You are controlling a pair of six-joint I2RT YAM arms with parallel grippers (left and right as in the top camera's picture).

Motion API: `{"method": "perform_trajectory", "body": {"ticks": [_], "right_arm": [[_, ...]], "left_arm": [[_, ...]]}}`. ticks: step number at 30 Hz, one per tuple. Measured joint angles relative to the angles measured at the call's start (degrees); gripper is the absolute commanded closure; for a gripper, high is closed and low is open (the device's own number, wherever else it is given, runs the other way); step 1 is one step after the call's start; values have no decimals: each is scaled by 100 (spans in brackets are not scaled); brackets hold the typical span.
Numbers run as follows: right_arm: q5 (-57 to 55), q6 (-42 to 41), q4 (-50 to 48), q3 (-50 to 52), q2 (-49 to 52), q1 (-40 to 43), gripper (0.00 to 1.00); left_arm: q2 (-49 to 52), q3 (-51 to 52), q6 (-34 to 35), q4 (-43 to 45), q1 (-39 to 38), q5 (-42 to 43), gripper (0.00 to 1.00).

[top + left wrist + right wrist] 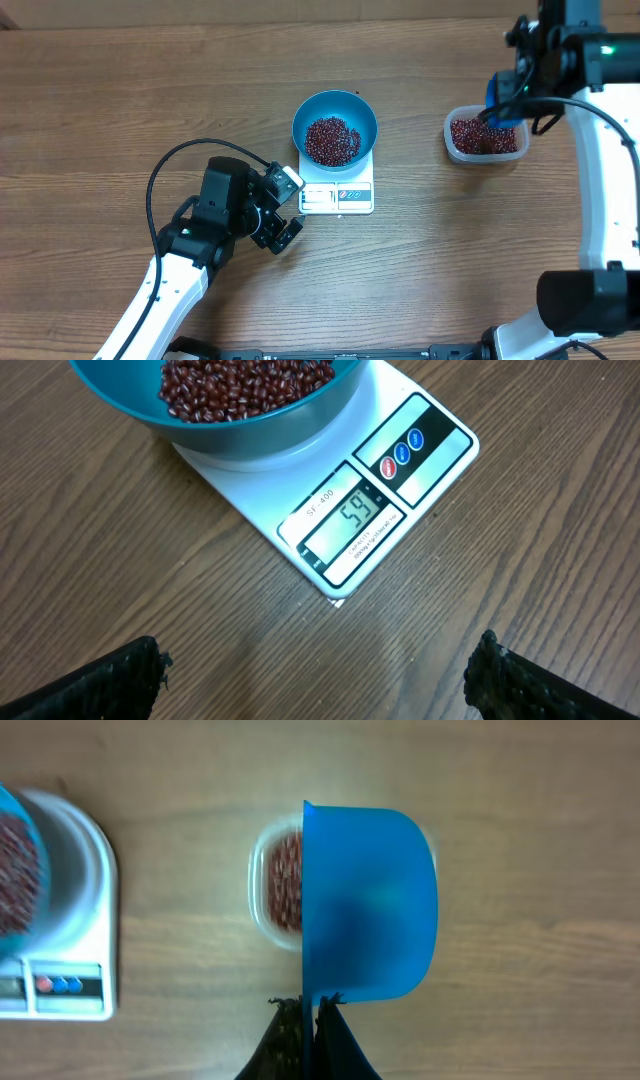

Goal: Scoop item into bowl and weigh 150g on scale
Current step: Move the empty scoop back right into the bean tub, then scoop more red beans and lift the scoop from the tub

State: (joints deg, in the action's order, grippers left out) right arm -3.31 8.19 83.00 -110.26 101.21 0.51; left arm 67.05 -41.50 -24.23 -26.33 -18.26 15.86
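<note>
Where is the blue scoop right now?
The scoop is at the overhead view's right side, held by the right gripper, jaws shut, above the clear tub of beans.

Soft, even light falls from above in all three views, and shadows are faint. A pale sheen lies on the table [300, 650] in the left wrist view, where the scale [340, 510] is sharp. The right wrist view is blurred: scoop [370, 900] and tub [256, 895] look smeared.
</note>
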Motion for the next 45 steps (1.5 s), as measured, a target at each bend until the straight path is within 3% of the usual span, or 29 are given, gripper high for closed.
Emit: {"method": "perform_trajectory", "body": {"ticks": [7, 25, 45], "right_arm": [[-422, -50, -629, 949, 247, -2, 96], [-1261, -44, -2004, 1969, 245, -4, 96], [-586, 232, -1825, 2138, 245, -4, 96]], "left_arm": [[0, 0, 0, 0, 0, 0, 0], [0, 0, 0, 0, 0, 0, 1], [0, 0, 0, 0, 0, 0, 1]]}}
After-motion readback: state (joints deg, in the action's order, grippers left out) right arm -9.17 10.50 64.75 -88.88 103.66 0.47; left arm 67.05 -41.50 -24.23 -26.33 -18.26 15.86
